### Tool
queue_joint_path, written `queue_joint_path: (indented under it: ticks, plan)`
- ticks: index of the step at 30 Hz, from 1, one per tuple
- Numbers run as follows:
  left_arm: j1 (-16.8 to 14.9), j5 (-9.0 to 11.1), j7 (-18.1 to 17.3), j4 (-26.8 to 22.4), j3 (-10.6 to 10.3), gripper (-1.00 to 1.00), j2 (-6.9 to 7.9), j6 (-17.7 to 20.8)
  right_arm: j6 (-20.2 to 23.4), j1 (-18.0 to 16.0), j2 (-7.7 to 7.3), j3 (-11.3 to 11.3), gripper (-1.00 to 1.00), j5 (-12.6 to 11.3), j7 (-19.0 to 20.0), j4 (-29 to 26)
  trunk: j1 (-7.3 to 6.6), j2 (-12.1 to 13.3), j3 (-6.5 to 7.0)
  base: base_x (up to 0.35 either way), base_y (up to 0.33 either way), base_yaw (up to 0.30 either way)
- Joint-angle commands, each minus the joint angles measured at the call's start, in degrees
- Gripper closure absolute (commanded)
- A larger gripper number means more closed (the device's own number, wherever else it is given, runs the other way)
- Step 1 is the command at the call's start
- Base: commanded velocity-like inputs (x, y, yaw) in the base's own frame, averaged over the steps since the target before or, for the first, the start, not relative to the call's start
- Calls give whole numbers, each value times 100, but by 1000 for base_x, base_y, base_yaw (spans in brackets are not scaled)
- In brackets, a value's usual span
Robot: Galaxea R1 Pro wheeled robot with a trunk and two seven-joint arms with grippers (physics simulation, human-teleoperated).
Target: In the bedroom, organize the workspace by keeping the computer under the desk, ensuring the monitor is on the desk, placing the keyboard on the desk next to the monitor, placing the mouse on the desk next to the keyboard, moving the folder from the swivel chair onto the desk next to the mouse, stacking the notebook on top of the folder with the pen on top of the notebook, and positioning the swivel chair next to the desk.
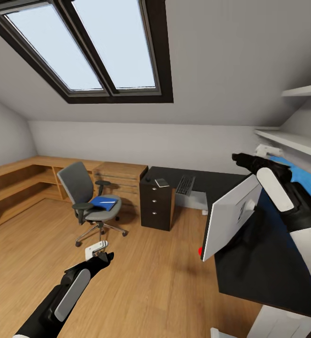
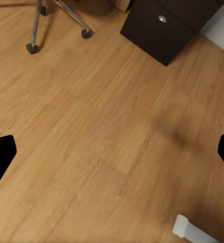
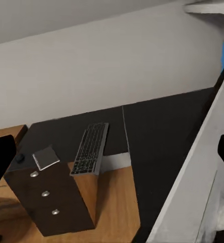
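Our right gripper (image 1: 268, 152) is up by the monitor (image 1: 230, 217), which is on the desk (image 1: 254, 263) near the front edge, white back toward us; we can't tell if the fingers are clamped on it or not. Left gripper (image 1: 96, 249) hangs over bare floor, fingers spread wide, holding nothing. So monitor's basically sorted, and the keyboard (image 1: 185, 184) and notebook (image 1: 162, 182) already sit on the far wing of the desk, well apart from the monitor. Still to do, we'd say: the folder (image 1: 103, 203) is on the swivel chair (image 1: 87, 197), and that chair stands off from the desk.
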Motion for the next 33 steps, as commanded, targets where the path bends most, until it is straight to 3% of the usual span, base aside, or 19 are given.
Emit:
queue_joint_path:
  ticks: [1, 4, 7, 12, 17, 20, 27, 33]
  plan:
    - [-2, 59, 57, -7, -18, -100, 6, -13, -144, 215, -10, 16, -100, -57, -178, -151, 4, -2, -2, 0, 0, 0]
    - [-4, 61, 57, -2, -18, -100, 7, -62, -894, 1242, -11, 17, -100, -95, -518, -723, 4, -2, -2, 0, 0, 0]
    - [-6, 64, 57, 1, -22, -100, 7, -73, -1133, 1804, -12, 19, -100, -92, -592, -954, 4, -2, -2, 0, 0, 0]
    - [-4, 72, 57, 19, -28, -100, 3, -85, -1308, 2404, 1, 48, -100, -72, -631, -1213, 4, -2, -2, 0, 0, 0]
    - [-4, 68, 57, 27, -30, -100, 0, -88, -1446, 2740, 39, 67, -100, -42, -617, -1265, 4, -2, -2, 0, 0, 0]
    - [-4, 65, 57, 30, -30, -100, -11, -89, -1560, 2892, 82, 86, -100, 107, -624, -1278, 4, -2, -2, 0, 0, 0]
    - [-3, 60, 57, 30, -30, -100, -140, -89, -1812, 3033, 113, 95, -100, 444, -652, -1281, 4, -2, -2, 0, 0, 0]
    - [-4, 61, 57, 30, -30, -100, -205, -90, -2110, 3071, 119, 104, -100, 540, -657, -1287, 4, -2, -2, 0, 0, 0]
